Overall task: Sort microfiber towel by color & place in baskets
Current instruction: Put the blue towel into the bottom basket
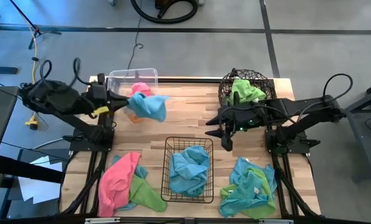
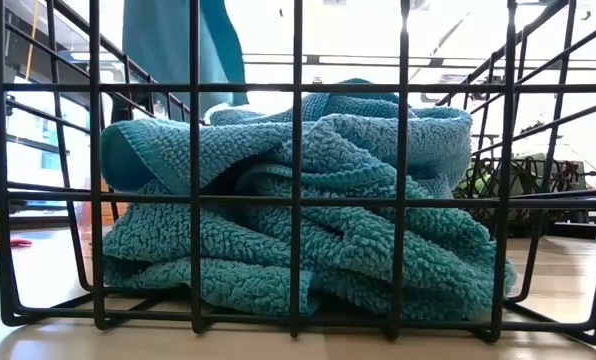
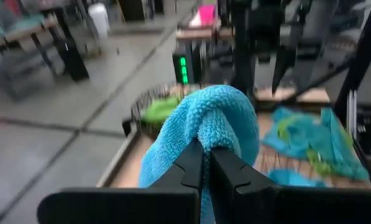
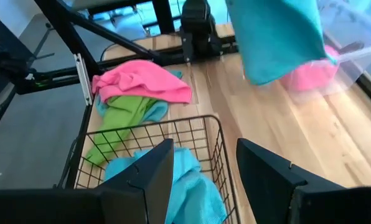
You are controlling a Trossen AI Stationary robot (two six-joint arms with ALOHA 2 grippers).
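Table (image 1: 192, 127): carrying loose towel piles at about 7 and 5 o'clock.
Black wire-grid basket (image 1: 170, 174): sitting at 6 o'clock, already holding blue towels (image 1: 190, 169).
Clear tub (image 1: 120, 81): standing at 11 o'clock with a pink towel (image 1: 137, 89) inside.
Blue towel (image 1: 149, 106): hanging above the table, just beside the tub — the grid basket lying toward 5 o'clock from it.
Left gripper (image 3: 207, 163): pinching that blue towel, farther arm from the grid basket.
Right gripper (image 4: 204, 165): spread, holding nothing, hovering by the grid basket's far right corner.
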